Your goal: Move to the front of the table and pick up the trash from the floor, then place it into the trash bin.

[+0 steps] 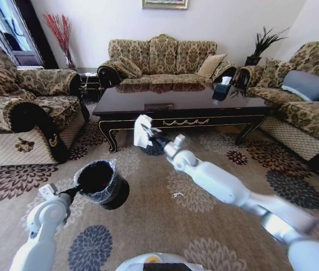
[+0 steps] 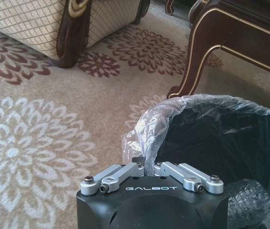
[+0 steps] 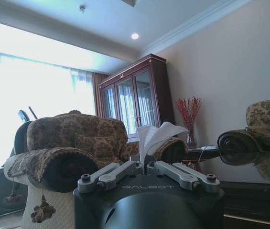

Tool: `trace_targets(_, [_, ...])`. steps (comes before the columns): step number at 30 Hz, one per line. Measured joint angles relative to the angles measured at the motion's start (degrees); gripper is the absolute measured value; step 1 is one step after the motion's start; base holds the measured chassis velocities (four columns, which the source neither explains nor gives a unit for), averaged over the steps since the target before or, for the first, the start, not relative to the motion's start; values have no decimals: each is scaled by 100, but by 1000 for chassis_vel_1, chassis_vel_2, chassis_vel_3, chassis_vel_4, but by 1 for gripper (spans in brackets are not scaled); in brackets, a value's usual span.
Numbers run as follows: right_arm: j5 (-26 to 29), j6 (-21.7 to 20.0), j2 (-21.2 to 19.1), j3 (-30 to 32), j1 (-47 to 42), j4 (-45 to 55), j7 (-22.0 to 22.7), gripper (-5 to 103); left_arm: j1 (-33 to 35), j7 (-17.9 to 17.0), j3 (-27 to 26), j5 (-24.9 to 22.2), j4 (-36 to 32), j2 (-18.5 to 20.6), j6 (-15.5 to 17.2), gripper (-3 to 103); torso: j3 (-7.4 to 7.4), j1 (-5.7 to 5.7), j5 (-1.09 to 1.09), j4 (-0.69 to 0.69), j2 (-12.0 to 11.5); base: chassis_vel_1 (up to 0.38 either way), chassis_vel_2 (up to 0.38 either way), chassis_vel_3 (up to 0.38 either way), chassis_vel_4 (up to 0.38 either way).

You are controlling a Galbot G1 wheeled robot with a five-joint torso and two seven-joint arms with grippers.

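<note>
One trash bin [image 1: 101,183] hangs tilted above the carpet [image 1: 215,237] at about eight o'clock in the head view, the left tool [image 2: 148,167] clenched on its bagged rim. The right tool [image 1: 151,134], raised near the centre of the view before the desk [image 1: 182,104], grips one white tissue [image 1: 141,131]. One small white scrap [image 1: 178,195] lies on the carpet at five o'clock.

A home's living room: patterned sofas [image 1: 162,59] and armchairs [image 1: 26,107] ring a glossy dark table [image 1: 182,101] on a flowered carpet [image 1: 204,192]. A glass-fronted wooden cabinet [image 3: 135,98] stands by a bright curtained window [image 3: 34,95], with red dried branches [image 1: 60,31] in the corner.
</note>
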Motion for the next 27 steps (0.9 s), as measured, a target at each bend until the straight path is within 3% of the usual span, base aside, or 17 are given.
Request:
trace_targets(7, [198,17,340,-577,468,-52,-67,0,-642,32,203,-64,346,150,-1,4,-1,0,2,-4,0,0,0,0,0])
trace_targets(16, [302,187,1353,-974,721,-315,-223,0,-1386,32,698,-68,789,332,-1,4,-1,0,0,-1,0,0,0,0,0])
trace_targets(21, [198,217,1548,-1121,739,-602,-293,0,-1679,77,893,-88,908,398,-1,4,-1,0,1,-2,0,0,0,0,0])
trace_targets(27, [-115,300,1436,-1250,480,-842,-248,0,-1798,175,913,-117,937,428,-1,4,-1,0,2,-3,0,0,0,0,0])
